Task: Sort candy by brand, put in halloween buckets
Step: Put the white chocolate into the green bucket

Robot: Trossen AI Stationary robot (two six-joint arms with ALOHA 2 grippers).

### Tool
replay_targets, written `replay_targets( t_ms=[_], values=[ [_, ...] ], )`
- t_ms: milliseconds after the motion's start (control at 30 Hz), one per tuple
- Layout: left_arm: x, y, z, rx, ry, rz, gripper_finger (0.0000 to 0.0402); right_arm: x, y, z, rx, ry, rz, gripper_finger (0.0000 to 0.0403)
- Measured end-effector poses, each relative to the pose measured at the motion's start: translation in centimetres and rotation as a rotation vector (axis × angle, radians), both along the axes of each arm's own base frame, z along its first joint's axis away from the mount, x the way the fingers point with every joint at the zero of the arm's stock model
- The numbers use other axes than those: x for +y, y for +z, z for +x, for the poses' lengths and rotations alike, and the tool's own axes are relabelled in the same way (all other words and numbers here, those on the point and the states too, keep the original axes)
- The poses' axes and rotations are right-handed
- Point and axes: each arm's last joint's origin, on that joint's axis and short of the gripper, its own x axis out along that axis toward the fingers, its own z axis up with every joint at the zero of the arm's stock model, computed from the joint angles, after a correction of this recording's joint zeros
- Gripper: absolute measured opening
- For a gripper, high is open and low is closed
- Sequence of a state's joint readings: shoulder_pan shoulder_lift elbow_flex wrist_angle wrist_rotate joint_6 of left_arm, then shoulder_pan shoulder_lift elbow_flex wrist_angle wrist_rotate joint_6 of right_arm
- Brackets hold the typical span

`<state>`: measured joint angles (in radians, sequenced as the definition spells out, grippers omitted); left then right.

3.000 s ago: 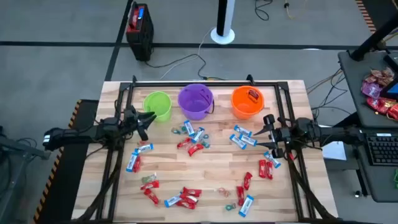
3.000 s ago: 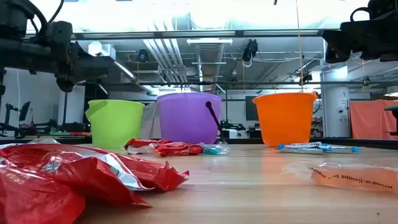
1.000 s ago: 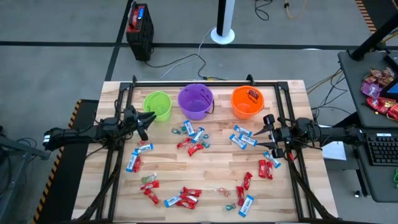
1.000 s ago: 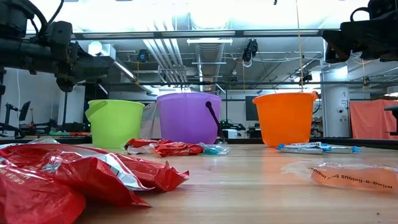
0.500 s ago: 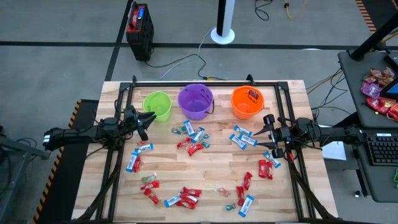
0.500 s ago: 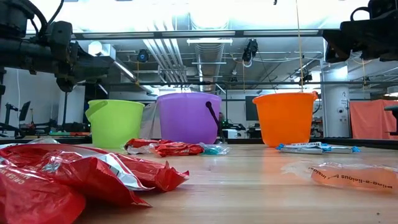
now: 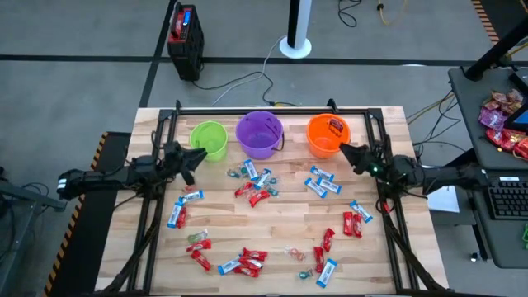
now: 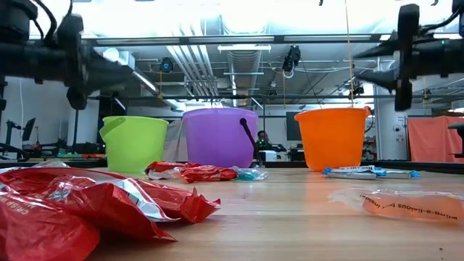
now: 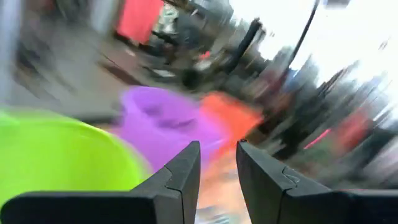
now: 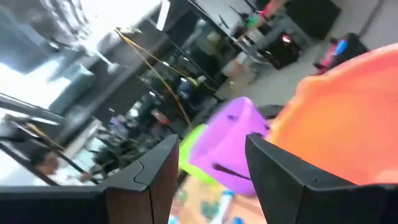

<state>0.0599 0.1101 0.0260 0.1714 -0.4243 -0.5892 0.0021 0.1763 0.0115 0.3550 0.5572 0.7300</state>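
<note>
The candy [image 7: 257,183] lies loose over the wooden table [image 7: 280,231]: small flat wrapped pieces, red ones and blue-and-white ones, with a cluster near the table's middle, more toward 3 o'clock, and a scatter from 5 to 7 o'clock. They look feather-light, with crinkly, glossy wrappers that will likely slide on the wood and give under a squeeze, so a pinch across the narrow middle of a piece seems the safest hold; the twisted ends would probably slip free. The buckets stand in a row at 12 o'clock: green bucket [image 7: 209,139], purple bucket [image 7: 260,134], orange bucket [image 7: 327,134], all smooth, stiff plastic with round open mouths; the orange one already holds one piece. The left gripper [image 7: 192,157] hangs at 10 o'clock, just beside the green bucket, its fingers [image 9: 180,177] a narrow gap apart and holding nothing. The right gripper [image 7: 351,155] sits at 2 o'clock beside the orange bucket, fingers [image 10: 146,171] partly open and empty.
</note>
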Motion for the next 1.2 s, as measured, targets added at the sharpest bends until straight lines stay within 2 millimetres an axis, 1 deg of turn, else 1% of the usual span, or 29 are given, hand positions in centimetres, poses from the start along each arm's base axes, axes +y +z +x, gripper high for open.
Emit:
replay_targets(
  t_ms=[67,100,133,200,267,367,400,467,567,667,800,900,967,1033,1100,1200],
  values=[
    [0.0,0.8,-0.1,-0.228,-0.039,-0.27,0.0088,0.0,1.0,0.1,-0.023,-0.003,-0.037,0.0178],
    [0.0,1.1,-0.2,-0.29,-0.039,-0.318,0.0088,0.0,1.8,0.2,-0.025,-0.008,-0.056,0.0178],
    [0.0,1.5,-0.2,-0.326,-0.059,-0.317,0.0088,0.0,2.8,0.2,-0.021,-0.014,-0.079,0.0178],
    [-0.3,2.4,-0.2,-0.333,-0.171,-0.228,0.0088,0.0,4.3,0.5,0.032,-0.019,-0.108,0.0178],
    [-0.8,4.1,-0.2,-0.316,-0.319,-0.127,0.0088,0.0,6.0,0.6,0.106,-0.027,-0.11,0.0178],
    [-1.1,7.0,-0.1,-0.28,-0.418,-0.053,0.0088,-0.1,8.1,0.6,0.267,-0.041,-0.045,0.0178],
    [-1.2,7.9,0.0,-0.238,-0.436,-0.056,0.0088,-0.1,8.7,0.4,0.334,-0.052,-0.02,0.0178],
    [-1.3,9.0,0.5,-0.077,-0.466,-0.111,0.0088,-0.2,9.7,0.0,0.461,-0.077,0.021,0.0178],
    [-1.5,10.2,1.3,0.241,-0.493,-0.298,0.0088,-0.4,11.5,-0.7,0.596,-0.149,0.05,0.0178],
    [-1.8,10.9,2.5,0.561,-0.5,-0.468,0.0088,-0.6,13.6,-0.9,0.648,-0.237,0.016,0.0178],
    [-2.3,11.2,4.6,0.917,-0.489,-0.576,0.0088,-0.7,15.9,-0.4,0.681,-0.293,-0.067,0.0178],
    [-2.6,11.0,6.5,1.105,-0.487,-0.555,0.0088,-0.9,17.4,0.4,0.686,-0.3,-0.077,0.0178],
    [-2.8,10.7,7.6,1.201,-0.509,-0.519,0.0088,-0.9,18.1,1.2,0.702,-0.286,-0.085,0.0178],
    [-3.0,10.4,8.5,1.286,-0.54,-0.481,0.0088,-1.0,18.5,2.8,0.769,-0.238,-0.126,0.0178],
    [-3.2,10.0,9.2,1.363,-0.57,-0.447,0.0088,-1.0,18.8,4.0,0.816,-0.19,-0.166,0.0178],
    [-3.4,9.4,10.2,1.427,-0.623,-0.385,0.0088,-1.2,19.0,5.5,0.869,-0.188,-0.188,0.0178]
  ],
)
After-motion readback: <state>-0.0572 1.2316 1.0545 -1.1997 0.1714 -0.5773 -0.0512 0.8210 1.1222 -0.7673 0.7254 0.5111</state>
